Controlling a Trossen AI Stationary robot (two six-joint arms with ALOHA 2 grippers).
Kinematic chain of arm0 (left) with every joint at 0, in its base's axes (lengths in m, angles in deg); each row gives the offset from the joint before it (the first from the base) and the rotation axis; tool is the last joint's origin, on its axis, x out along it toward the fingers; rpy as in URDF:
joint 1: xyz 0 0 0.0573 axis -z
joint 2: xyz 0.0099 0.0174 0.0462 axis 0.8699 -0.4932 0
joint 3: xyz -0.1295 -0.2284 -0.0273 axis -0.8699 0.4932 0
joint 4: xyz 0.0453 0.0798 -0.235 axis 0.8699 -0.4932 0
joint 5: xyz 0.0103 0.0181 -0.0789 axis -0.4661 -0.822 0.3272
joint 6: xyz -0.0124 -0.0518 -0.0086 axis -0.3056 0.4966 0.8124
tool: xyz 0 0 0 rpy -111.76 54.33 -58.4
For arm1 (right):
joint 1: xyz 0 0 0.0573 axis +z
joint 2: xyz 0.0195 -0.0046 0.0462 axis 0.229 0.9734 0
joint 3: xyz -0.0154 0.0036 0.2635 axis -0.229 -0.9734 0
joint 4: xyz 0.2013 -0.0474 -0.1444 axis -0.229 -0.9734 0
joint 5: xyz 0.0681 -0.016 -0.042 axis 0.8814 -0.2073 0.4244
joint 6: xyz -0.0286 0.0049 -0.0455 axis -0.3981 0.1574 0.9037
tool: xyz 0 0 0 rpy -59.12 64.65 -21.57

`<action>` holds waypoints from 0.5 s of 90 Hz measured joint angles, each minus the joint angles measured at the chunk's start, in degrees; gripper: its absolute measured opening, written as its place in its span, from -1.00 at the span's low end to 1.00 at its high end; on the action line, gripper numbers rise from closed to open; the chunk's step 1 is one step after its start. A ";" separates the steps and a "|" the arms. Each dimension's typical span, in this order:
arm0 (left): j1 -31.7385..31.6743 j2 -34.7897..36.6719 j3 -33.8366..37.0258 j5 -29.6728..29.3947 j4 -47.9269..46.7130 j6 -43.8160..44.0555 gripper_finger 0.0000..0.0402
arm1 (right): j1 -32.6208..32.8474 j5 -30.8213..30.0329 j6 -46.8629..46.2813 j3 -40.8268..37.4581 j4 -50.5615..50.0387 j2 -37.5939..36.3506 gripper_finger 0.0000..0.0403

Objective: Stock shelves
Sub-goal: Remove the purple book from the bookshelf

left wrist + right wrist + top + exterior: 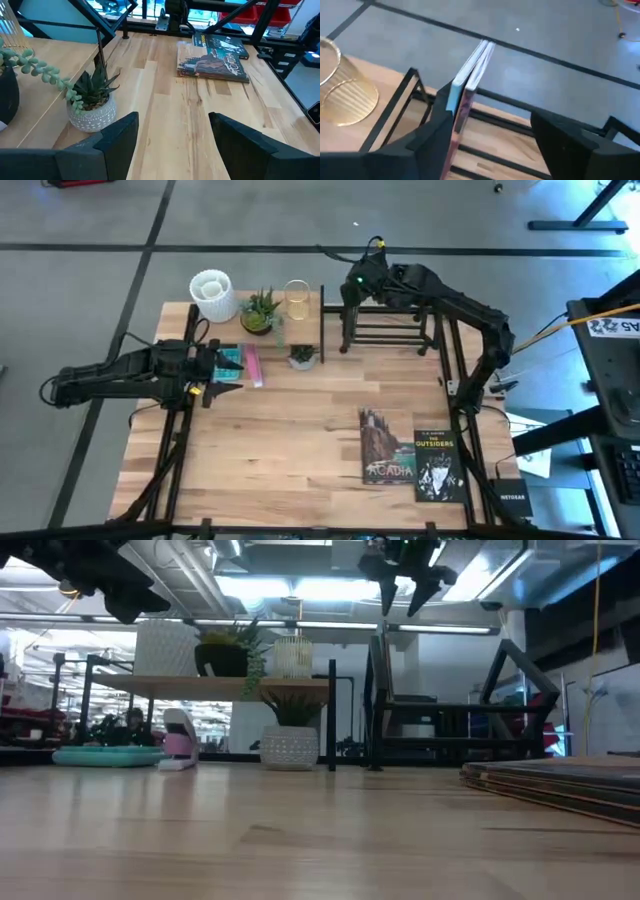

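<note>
- Shelves stand along the far edge of the tabletop (280,440): the light-wood board shelf (240,315) on thin black legs at far left-centre, and the black bar rack (385,330) just to its right.
- Stocked already, by the look of it: on the board sit a white ribbed pot (212,293), a dark-potted succulent (260,310) and a gold wire basket (296,298); a small white-potted plant (302,356) stands on the table under the board's front edge.
- Two slim books (470,75) stand upright together at the left end of the bar rack; the right gripper (355,290) hovers over them with its fingers spread apart and nothing between them, so these books seem just placed.
- Left to do, judging by what lies loose: two books lie flat, side by side, near the front right of the table, one titled Acadia (385,445) and one a black Outsiders volume (437,465); a teal tray (229,361) and a pink object (252,365) lie by the left arm.
- The left gripper (215,370) waits at the table's left edge, open and empty.
- The task looks somewhat past halfway.
</note>
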 joint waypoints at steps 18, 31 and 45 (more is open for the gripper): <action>-0.02 0.00 0.00 0.00 0.01 0.00 0.18 | -0.57 -2.67 -0.55 -0.75 1.43 0.00 0.30; 0.00 0.00 0.00 0.00 -0.01 0.00 0.18 | -1.29 -2.74 -1.50 -2.79 1.88 0.02 0.30; -0.01 0.00 0.00 0.00 -0.01 0.00 0.18 | -1.97 -2.00 -1.48 -4.44 4.70 -0.11 0.30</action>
